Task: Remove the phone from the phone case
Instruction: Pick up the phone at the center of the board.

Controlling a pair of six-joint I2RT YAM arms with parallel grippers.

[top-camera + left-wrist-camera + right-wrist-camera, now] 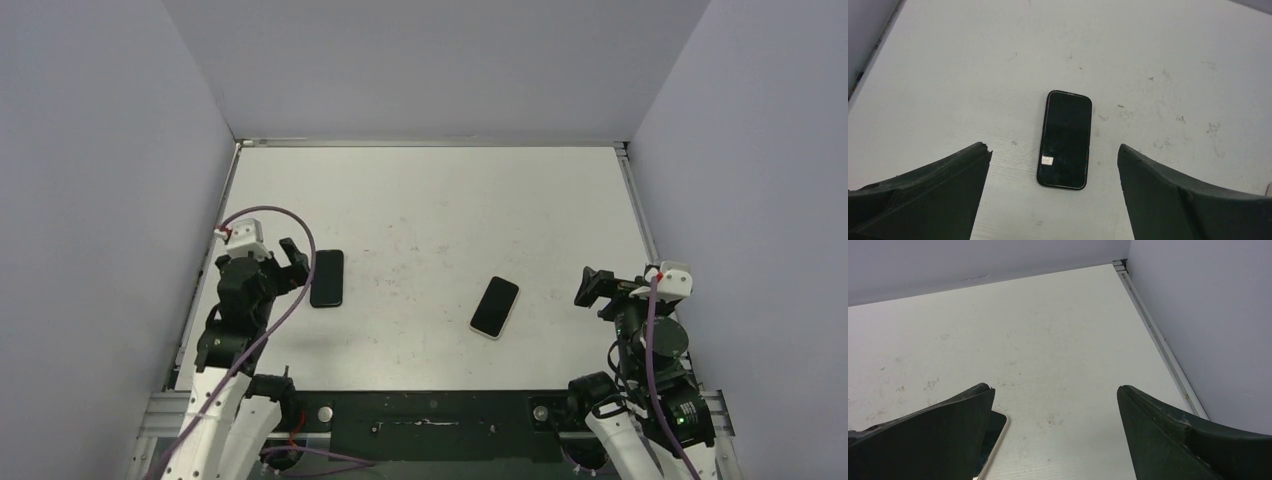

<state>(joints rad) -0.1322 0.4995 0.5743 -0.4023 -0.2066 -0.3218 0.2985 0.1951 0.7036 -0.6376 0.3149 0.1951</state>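
Jaws: both pairs are spread wide, with nothing between them.
Left gripper (296,256): empty at the left side of the table (430,200), just beside the long left edge of the black slab (326,278) in the top view. In its wrist view the slab lies framed between the 2 fingers (943,190), apart from both.
Right gripper (588,286): empty near the table's right edge, well apart from the pale-rimmed slab (495,307). In its wrist view 1 corner of that slab shows from behind 1 finger.
Phone and case: 2 phone-shaped slabs lie flat on the table, well apart from each other. Which is the phone and which the case cannot be told.
Black slab: on the left half, long side running toward the far wall, dark glossy face up, a small white reflection (1047,160) near its near left corner.
Pale-rimmed slab: right of centre, tilted so its far end leans right, dark face up with a cream rim.
Table: white and scuffed, with grey walls (100,200) on 3 sides.
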